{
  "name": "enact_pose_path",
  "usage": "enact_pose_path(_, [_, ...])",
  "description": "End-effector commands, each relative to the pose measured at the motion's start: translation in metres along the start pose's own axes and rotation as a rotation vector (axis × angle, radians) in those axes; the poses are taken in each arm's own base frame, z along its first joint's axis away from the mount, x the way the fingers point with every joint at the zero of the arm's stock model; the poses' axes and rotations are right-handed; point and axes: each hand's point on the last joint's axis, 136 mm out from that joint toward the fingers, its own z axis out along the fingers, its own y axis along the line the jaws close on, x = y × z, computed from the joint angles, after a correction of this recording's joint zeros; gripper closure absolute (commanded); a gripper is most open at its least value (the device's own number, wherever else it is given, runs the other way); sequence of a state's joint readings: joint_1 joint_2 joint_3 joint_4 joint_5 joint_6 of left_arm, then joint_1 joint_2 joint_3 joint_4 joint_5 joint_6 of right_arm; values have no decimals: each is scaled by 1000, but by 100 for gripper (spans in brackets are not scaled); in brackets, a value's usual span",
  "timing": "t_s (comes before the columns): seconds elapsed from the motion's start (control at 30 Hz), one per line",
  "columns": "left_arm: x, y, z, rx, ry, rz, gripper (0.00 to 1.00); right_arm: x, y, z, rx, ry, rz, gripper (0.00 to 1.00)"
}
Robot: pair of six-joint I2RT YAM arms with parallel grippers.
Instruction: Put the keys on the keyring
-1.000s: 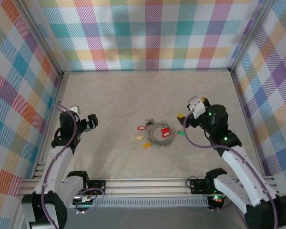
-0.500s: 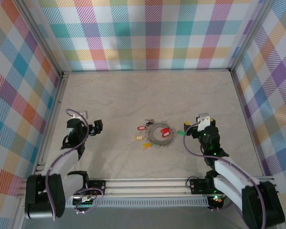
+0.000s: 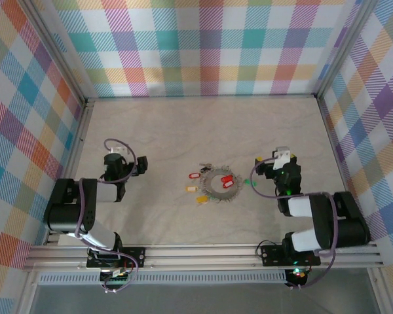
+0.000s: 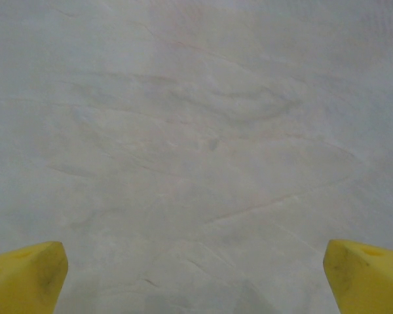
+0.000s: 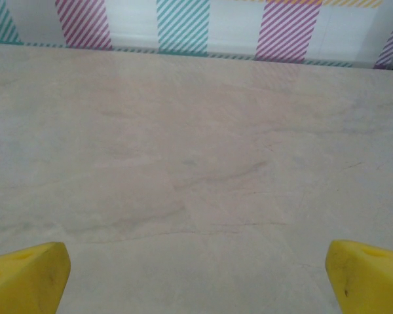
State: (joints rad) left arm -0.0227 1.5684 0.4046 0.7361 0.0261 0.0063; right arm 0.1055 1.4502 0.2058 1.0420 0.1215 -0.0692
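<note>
Left side: the left arm is folded low near the left plaid wall. The left gripper points away, towards the back of the table, and is well apart from the ring. In the left wrist view its two yellow fingertips sit at the bottom corners of the picture, so the jaws are spread wide with nothing between them (only pale, marbled table surface under the gap).

Middle: the keyring lies flat on the table, roughly midway between the two grippers and touched by neither. It is a grey ring fringed with small silver keys. Two red tags lie inside the ring. Left of it lie another red tag and two yellow tags, close to the rim. A small grey cluster sits just behind the ring. Whether any of these are threaded on the wire is too small to tell.

Right side: a green tag lies just right of the ring, between it and the right gripper. That gripper points away, towards the far wall, and is near the tag but apart from it. In the right wrist view its yellow fingertips are again at the bottom corners, so these jaws are wide too and grip nothing. Bare table runs out to the striped far wall.
</note>
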Motion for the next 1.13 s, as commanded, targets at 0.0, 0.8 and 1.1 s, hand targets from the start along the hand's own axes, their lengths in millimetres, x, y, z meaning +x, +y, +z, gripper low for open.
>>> enact_pose_path(0.0, [-26,-6,-1,-3,-105,39,0,-19,2,8,-31,-125,6,0])
enact_pose_path(0.8, [-26,-6,1,-9,-87,42,0,-8,-16,39,-43,97,119,0])
enact_pose_path(1.1, [-26,-6,1,-9,-87,43,0,-9,-16,38,-48,88,117,0])
